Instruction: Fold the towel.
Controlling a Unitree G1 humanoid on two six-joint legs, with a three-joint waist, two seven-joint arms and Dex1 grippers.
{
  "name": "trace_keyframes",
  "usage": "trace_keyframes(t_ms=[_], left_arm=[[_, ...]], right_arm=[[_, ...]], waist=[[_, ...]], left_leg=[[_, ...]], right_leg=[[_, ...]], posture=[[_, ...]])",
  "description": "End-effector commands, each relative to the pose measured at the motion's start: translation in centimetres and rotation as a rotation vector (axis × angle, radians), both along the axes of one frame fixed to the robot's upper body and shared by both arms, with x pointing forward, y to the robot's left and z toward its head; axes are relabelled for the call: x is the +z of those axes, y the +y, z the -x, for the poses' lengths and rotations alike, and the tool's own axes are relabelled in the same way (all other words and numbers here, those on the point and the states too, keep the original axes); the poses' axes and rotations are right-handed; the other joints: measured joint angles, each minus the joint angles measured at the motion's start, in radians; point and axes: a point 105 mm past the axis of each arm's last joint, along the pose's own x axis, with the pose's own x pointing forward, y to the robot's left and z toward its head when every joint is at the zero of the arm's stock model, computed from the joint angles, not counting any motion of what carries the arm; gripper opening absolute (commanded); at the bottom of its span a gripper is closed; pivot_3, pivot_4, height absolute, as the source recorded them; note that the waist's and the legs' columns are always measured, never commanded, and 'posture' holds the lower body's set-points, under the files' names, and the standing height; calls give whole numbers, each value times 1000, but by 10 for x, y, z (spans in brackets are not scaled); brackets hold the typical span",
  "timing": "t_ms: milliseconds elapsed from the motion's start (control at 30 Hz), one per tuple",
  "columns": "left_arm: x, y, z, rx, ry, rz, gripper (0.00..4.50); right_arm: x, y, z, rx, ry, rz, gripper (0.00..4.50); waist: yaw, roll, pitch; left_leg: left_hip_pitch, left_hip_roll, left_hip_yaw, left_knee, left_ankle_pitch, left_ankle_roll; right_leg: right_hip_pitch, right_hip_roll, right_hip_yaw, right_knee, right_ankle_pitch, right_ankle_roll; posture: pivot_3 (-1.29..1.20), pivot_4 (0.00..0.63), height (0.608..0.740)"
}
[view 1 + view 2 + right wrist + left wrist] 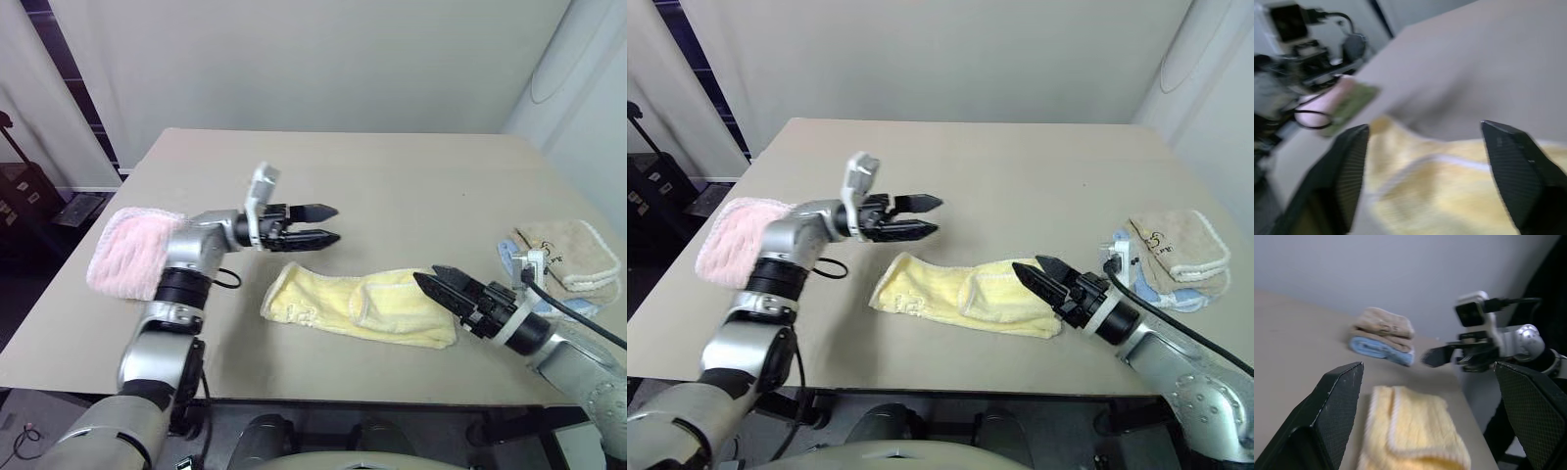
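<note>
pale yellow towel lies bunched, half-folded – white hem showing – left gripper and right gripper both spread, empty

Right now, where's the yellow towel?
The yellow towel lies folded near the table's front edge, centre-right in the head view, between the raised left gripper and the right gripper, whose open fingers hover over its right end.

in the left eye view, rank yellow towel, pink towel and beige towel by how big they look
1. yellow towel, clearly largest.
2. pink towel, partly hidden by the left arm.
3. beige towel, close to the pink one; that order is unsure.
</note>
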Motion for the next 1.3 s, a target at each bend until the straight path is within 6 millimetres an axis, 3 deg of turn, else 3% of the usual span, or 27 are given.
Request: trace_keyframes(t_ms=[33, 200, 267, 400, 467, 633, 833, 1000, 1100, 1300], left_arm=[[-12, -31, 7, -53, -47, -60, 4500], [-54, -65, 26, -111, -86, -118, 4500], [-67, -71, 31, -115, -116, -141, 4500], [-128, -67, 48, -171, -256, -385, 4500], [-139, -67, 53, -174, -223, -390, 4500], [-136, -71, 45, -90, -186, -329, 4500], [-119, -71, 44, -124, -42, -207, 4500], [-120, -67, 51, -174, -27, -218, 4500], [-110, -60, 49, -194, -8, -189, 4500], [-82, -57, 34, -101, -62, -133, 2497]], right_arm=[[2, 0, -9, 27, -53, -26, 2326], [-25, -4, -23, -6, -8, 6, 472], [-34, -2, -25, -8, 16, 8, 472], [-57, 5, -30, -35, 63, 9, 472], [-69, 8, -32, -44, 81, 40, 472], [-87, 13, -32, -39, 82, 146, 472], [-84, 6, -36, -78, 66, 149, 472], [-81, 1, -37, -98, 82, 109, 472], [-81, 4, -32, -79, 87, 102, 472], [-74, 4, -34, -78, 72, 95, 442]], waist=[[0, 0, 0], [-1, 0, 0], [-1, 1, 0], [-1, 3, -1], [0, 3, -1], [0, 4, -3], [-3, 4, -4], [-2, 4, -4], [-2, 4, -4], [0, 4, -3]], left_leg=[[0, 0, 0, 0, 0, 1], [-1, 0, 0, 0, -1, 2], [-1, 1, 0, -1, -1, 2], [-1, 1, 0, -1, -1, 2], [-1, 1, 0, 0, -1, 2], [0, 1, 0, 0, -1, 2], [1, 1, 0, 1, -1, 2], [1, 1, 0, 1, -1, 2], [0, 1, 0, 1, -1, 2], [0, 1, 0, 1, -1, 2]], right_leg=[[-1, 0, 0, 0, 0, 1], [-2, 1, 0, 0, 2, 3], [-3, 2, 0, 1, 2, 3], [-3, 2, 0, 2, 2, 3], [-3, 1, 0, 2, 2, 3], [-4, 0, 0, -1, 2, 3], [-3, 0, 0, -1, 2, 3], [-3, 0, 0, -1, 2, 3], [-3, 0, 0, 0, 2, 3], [-4, 0, 0, 0, 2, 3]], posture=[[0, 0, 740], [0, 0, 740], [0, 0, 740], [0, 0, 740], [0, 0, 740], [0, 0, 740], [0, 0, 740], [0, 0, 740], [0, 0, 740], [0, 0, 740]])
